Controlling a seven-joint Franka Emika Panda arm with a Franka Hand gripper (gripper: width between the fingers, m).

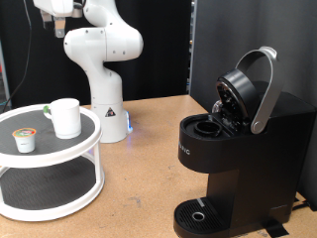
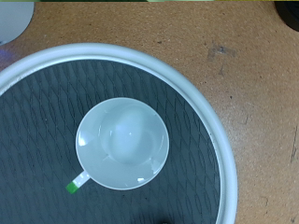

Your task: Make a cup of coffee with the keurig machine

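My gripper (image 1: 61, 27) hangs high over the white cup (image 1: 66, 117); I cannot tell how wide it is. The cup sits on the round tray (image 1: 59, 149). The keurig machine (image 1: 238, 149) stands open, well apart.

The gripper (image 1: 61, 28) sits at the exterior view's top edge, and that edge cuts off the arm above it. It is too small to tell how its fingers stand. The wrist view shows no fingers at all. There the round tray (image 2: 217, 131) runs off the picture's edges. The cup (image 2: 121, 143) is seen from straight above, so its side is hidden. The keurig machine (image 1: 243, 159) is cut by the exterior view's bottom and right edges.
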